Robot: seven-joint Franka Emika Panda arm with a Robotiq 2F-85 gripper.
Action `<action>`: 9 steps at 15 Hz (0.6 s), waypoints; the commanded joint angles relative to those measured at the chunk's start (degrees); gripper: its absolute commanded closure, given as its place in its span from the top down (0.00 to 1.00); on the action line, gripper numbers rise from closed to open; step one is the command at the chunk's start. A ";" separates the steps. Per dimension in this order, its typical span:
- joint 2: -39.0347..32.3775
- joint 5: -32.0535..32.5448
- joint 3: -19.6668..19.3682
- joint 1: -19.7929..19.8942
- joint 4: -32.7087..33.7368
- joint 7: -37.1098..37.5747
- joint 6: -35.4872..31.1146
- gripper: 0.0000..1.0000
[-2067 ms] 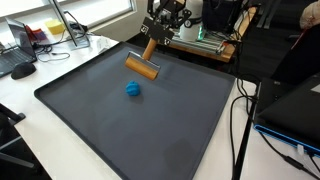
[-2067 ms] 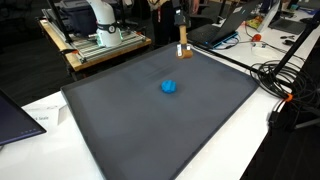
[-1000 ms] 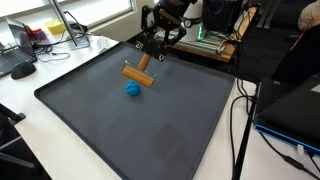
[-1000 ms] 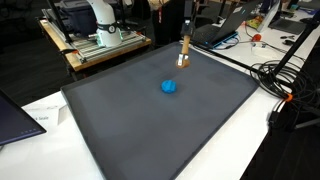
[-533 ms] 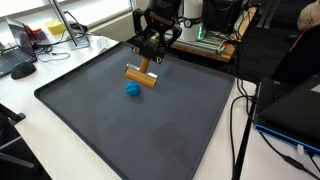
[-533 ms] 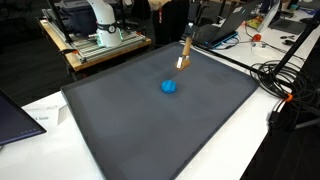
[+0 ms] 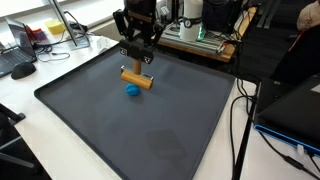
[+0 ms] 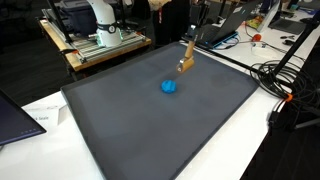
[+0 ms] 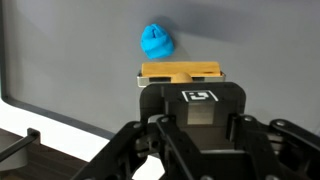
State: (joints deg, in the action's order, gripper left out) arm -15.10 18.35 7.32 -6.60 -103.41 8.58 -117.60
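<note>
My gripper (image 7: 138, 58) is shut on the handle of a T-shaped wooden tool (image 7: 136, 77) and holds it well above the dark grey mat (image 7: 150, 130). The crossbar hangs well clear of the mat, right behind a small blue lump (image 7: 132, 90) lying on the mat. In the wrist view the crossbar of the wooden tool (image 9: 180, 72) lies flat across the frame beyond my gripper (image 9: 188, 100), and the blue lump (image 9: 156, 41) sits just past it. From the opposite side, the wooden tool (image 8: 186, 58) hangs tilted behind and to the right of the blue lump (image 8: 169, 87).
The mat (image 8: 150, 125) covers a white table. Behind it stand a rack with equipment (image 7: 205, 38) and a robot base (image 8: 100, 25). A keyboard (image 7: 22, 68) lies at the left, a laptop (image 7: 295, 115) and cables (image 8: 285, 85) at the right.
My gripper has carried the wooden tool away from the mat's far edge toward the blue lump and lowered it. The blue lump has not moved.
</note>
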 commanded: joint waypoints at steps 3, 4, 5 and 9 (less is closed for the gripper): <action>-1.39 -8.97 -2.48 3.20 4.09 -9.47 1.84 0.22; -1.54 -10.11 -2.88 3.82 4.28 -10.57 1.95 0.22; -1.59 -11.76 -3.08 4.68 4.33 -12.35 2.15 0.22; -1.37 -15.73 -4.05 7.24 3.44 -17.25 1.67 0.22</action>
State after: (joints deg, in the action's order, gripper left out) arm -16.31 6.17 3.90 -0.65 -101.14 -4.52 -117.50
